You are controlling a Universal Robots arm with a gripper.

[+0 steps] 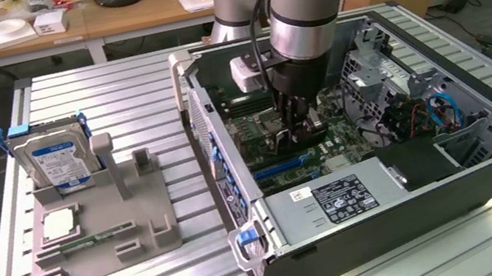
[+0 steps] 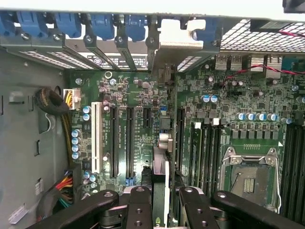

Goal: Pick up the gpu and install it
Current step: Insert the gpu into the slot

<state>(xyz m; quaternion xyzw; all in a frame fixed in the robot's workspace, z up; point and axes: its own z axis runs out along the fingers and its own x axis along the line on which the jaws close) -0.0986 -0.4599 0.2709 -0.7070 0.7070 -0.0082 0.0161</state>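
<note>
Our gripper [image 2: 161, 202] clamps the gpu [image 2: 160, 162] edge-on, upright inside the computer case [image 1: 490, 164], just above the motherboard [image 2: 228, 114]; we judge slight misalignment could jam it against the slot.

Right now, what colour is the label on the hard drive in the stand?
Blue and white on the silver hard drive, best in the exterior view.

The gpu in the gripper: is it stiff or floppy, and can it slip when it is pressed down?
Probably stiff: the gpu stands straight, edge-on, between the gripper's fingers, with no visible sag. It is thin and gripped on a short stretch only, so it might tilt or slip under pressure. Likely fragile too, being a bare card above the motherboard.
</note>
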